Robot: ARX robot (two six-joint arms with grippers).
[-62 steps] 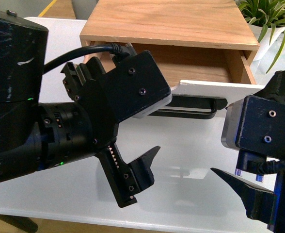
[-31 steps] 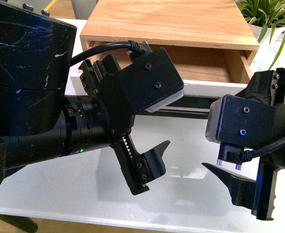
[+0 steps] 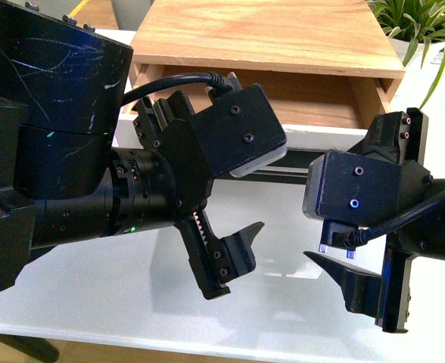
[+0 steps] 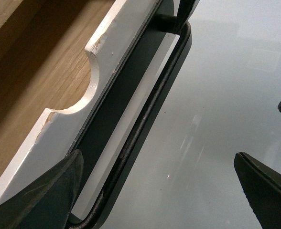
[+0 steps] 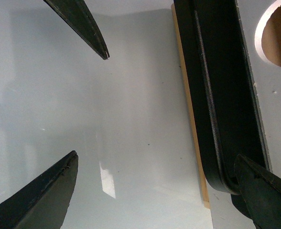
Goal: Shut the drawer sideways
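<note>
Drawer [image 3: 325, 138] at far ctr of table [image 3: 109, 302], part-open, pulled toward near side out of wooden cabinet [image 3: 268, 34]. Light wood inside on show; white front w/ half-round notch [image 4: 93, 71] in top edge. Long black bar handle [image 4: 145, 119] on front, facing near side.

L gripper [image 4: 157, 153] spread wide, gripping nothing, just near of drawer front, left-to-ctr part. In L wrist view: bar btwn the two fingers, far finger [image 4: 49, 191] overlapping white front. Contact w/ front or bar: can't tell.

R gripper [image 5: 156, 155] also spread wide, nothing held, low over table by right end of handle. One finger [image 5: 262, 191] over bar's end, other [image 5: 40, 195] over bare table.

Plant [image 3: 412, 15] far right, beyond cabinet.
</note>
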